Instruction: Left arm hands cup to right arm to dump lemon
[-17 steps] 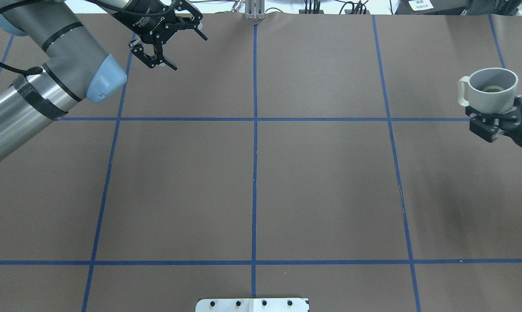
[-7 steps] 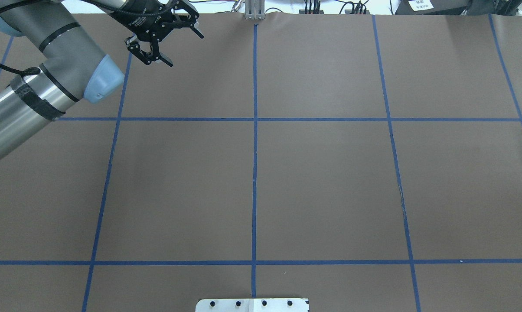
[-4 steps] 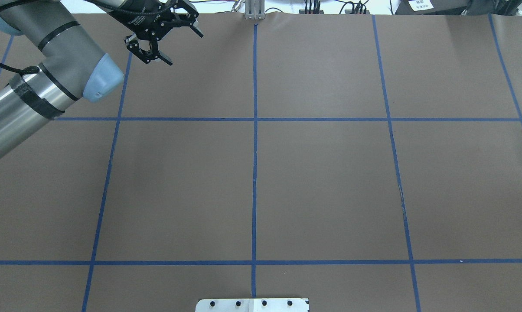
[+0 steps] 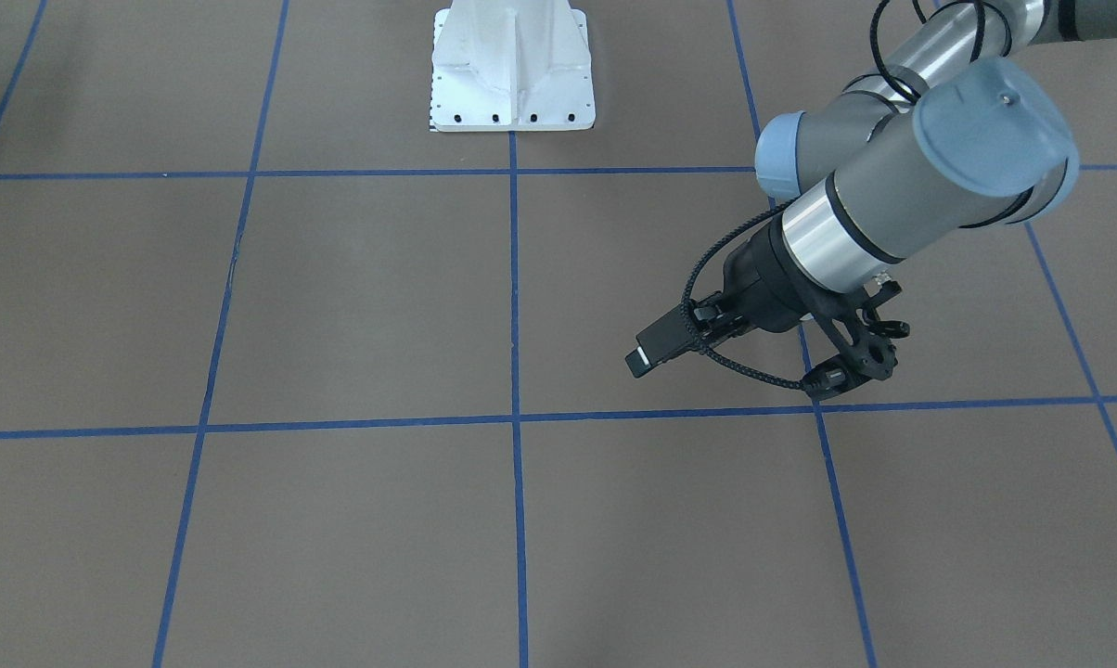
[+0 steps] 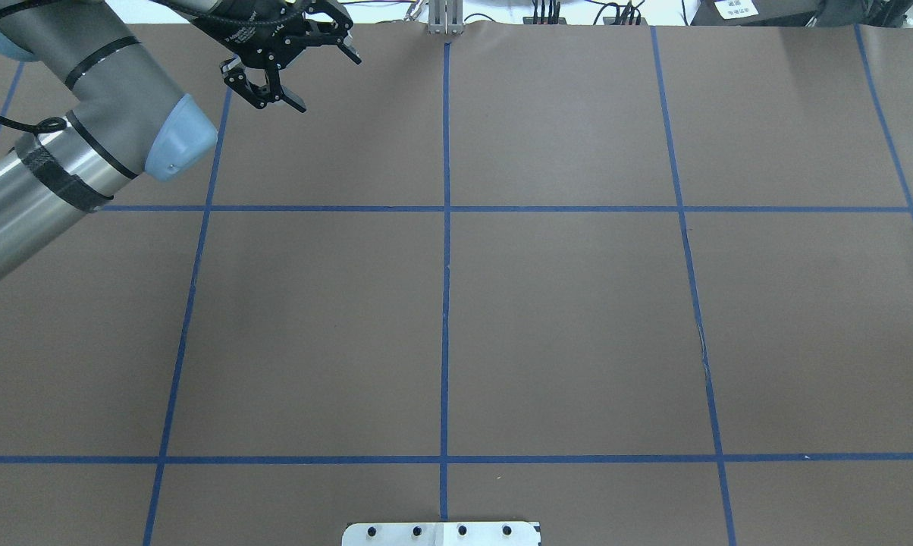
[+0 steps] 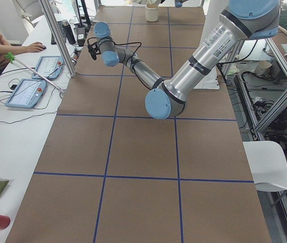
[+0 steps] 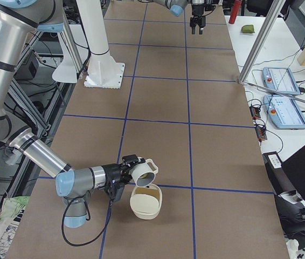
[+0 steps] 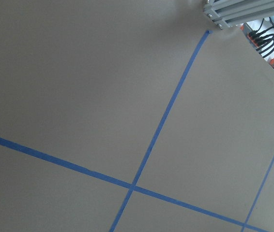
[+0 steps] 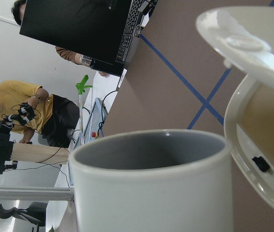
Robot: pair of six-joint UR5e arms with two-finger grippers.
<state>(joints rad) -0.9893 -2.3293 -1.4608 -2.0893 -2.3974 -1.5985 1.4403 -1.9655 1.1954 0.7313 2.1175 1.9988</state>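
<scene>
Brown table (image 5: 578,318) with blue tape lines (image 5: 446,303)

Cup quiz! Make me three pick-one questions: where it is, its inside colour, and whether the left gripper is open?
1. Where is the cup? A. on a shelf B. tipped over the bowl C. inside a box
2. The cup's inside is: A. grey B. red C. green
3. The left gripper is: A. open and empty B. shut on a spoon C. holding the bowl
Answers: 1 B, the side view shows it tilted above the bowl. 2 A, the right wrist view shows grey. 3 A, its jaws stand apart with nothing between.
</scene>
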